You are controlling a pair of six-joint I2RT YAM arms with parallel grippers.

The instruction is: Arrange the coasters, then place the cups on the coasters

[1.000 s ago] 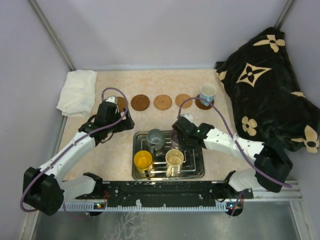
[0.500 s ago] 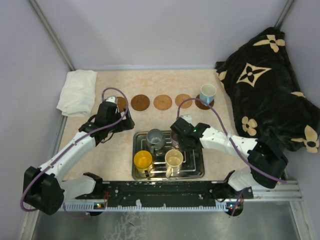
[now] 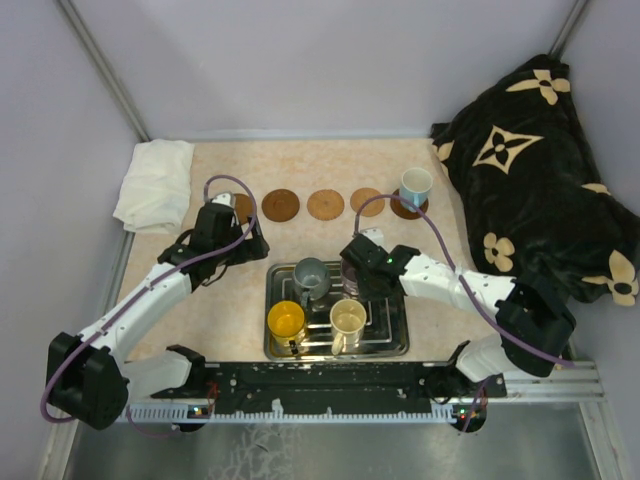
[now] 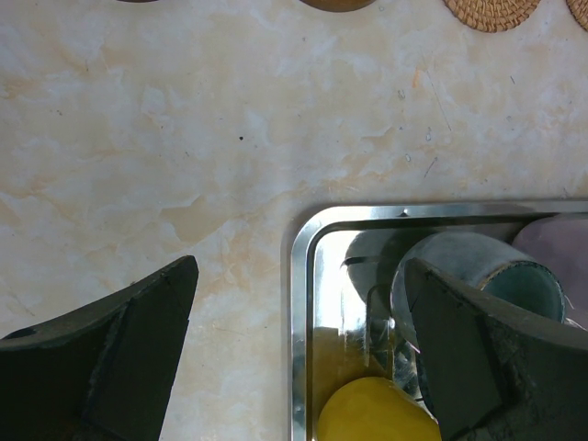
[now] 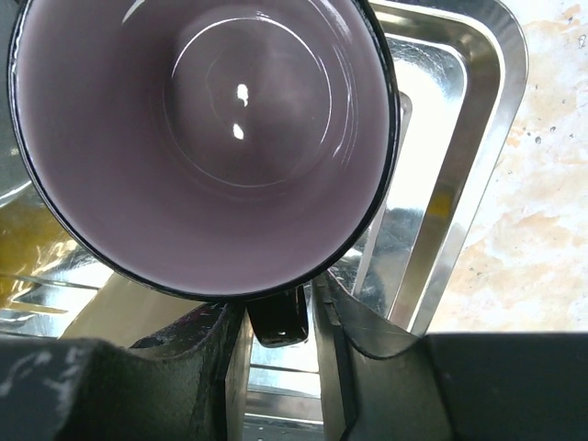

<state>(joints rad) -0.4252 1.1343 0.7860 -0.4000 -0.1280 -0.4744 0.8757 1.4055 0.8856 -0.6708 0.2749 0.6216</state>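
In the top view, three bare brown coasters (image 3: 325,204) lie in a row at the back. A light blue cup (image 3: 415,184) stands on another coaster at the right end, and one more coaster (image 3: 243,207) is half hidden by my left arm. The grey cup (image 3: 310,273), orange-yellow cup (image 3: 286,321) and cream cup (image 3: 349,318) stand in the metal tray (image 3: 390,345). My right gripper (image 5: 276,312) is part open around the handle of the purple cup (image 5: 211,138) in the tray's back right. My left gripper (image 4: 303,349) hangs open above the tray's back left corner (image 4: 299,303), beside the grey cup (image 4: 487,276).
A white folded cloth (image 3: 155,183) lies at the back left of the table. A black patterned blanket (image 3: 540,160) is heaped along the right side. A woven coaster's edge (image 4: 491,11) shows at the top of the left wrist view.
My right gripper has slid a little to the left over the tray and narrowed its jaws very slightly around the purple cup's handle. The left arm has stayed still.
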